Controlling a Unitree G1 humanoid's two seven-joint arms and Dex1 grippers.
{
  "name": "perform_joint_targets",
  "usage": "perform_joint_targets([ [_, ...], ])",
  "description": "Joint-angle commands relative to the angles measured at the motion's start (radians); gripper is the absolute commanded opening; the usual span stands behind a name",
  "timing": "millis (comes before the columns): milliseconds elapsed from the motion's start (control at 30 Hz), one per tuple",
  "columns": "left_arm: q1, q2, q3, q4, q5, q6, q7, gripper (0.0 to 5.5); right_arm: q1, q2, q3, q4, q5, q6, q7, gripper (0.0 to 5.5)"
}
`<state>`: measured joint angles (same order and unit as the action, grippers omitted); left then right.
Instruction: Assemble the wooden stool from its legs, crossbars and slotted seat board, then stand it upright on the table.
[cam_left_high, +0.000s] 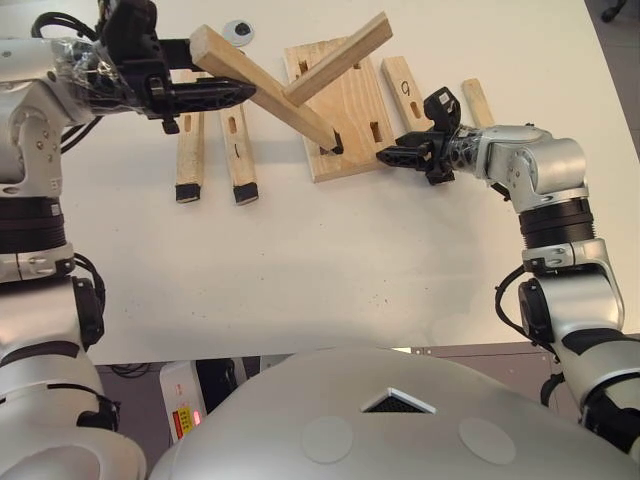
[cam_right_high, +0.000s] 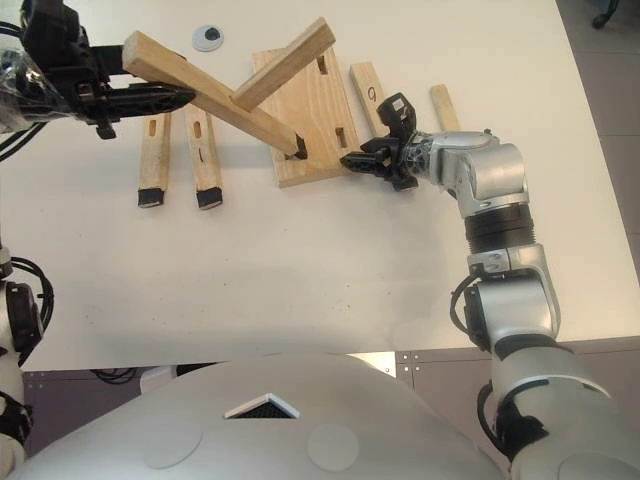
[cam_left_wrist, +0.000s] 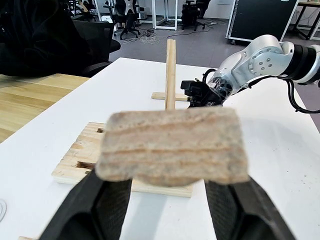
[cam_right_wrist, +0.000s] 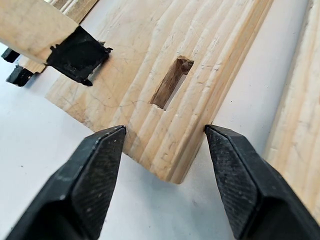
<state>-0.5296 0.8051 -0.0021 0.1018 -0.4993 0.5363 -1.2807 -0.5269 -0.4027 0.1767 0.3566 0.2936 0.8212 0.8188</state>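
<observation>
Pine seat board (cam_left_high: 355, 118) lies flat on the table (cam_left_high: 300, 270).

Head view: left gripper (cam_left_high: 235, 93) is clamped on a tilted leg (cam_left_high: 270, 95), whose black-capped end meets a slot near the board's near edge. Right gripper (cam_left_high: 393, 155) is at the board's near corner.

Left wrist view: leg end face sits between closed fingers (cam_left_wrist: 105, 200).

Right wrist view: jaws part open, straddling the board corner, gripping nothing.

Risk: unclamped board slides under push, so the leg jams askew.
</observation>
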Motion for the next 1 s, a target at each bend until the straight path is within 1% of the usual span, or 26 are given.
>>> perform_joint_targets([
  [33, -0.034, 0.041, -0.015, 0.035, 0.048, -0.024, -0.027, 2.00, 0.021, -0.002, 0.020, -0.012, -0.015, 0.021, 0.001, 2.91],
  [167, -0.054, 0.051, -0.036, 0.058, 0.071, -0.029, -0.062, 2.00, 0.029, 0.001, 0.024, -0.026, -0.013, 0.029, 0.001, 2.91],
  [333, -0.072, 0.036, -0.104, 0.059, 0.121, -0.027, -0.067, 2.00, 0.046, 0.007, 0.025, -0.043, -0.014, 0.031, -0.002, 2.91],
  [567, -0.179, 0.061, -0.157, 0.101, 0.168, -0.009, -0.087, 2.00, 0.076, 0.024, 0.026, -0.069, -0.010, 0.038, -0.015, 2.91],
  [700, -0.199, 0.070, -0.202, 0.067, 0.184, 0.079, -0.082, 2.00, 0.080, 0.026, 0.023, -0.066, -0.010, 0.032, -0.021, 2.91],
  [900, -0.166, 0.082, -0.197, -0.025, 0.168, 0.181, -0.046, 2.00, 0.088, 0.032, 0.023, -0.071, -0.009, 0.032, -0.026, 2.91],
  [1000, -0.163, 0.083, -0.167, -0.045, 0.151, 0.216, -0.017, 2.00, 0.087, 0.034, 0.025, -0.069, -0.009, 0.031, -0.028, 2.91],
])
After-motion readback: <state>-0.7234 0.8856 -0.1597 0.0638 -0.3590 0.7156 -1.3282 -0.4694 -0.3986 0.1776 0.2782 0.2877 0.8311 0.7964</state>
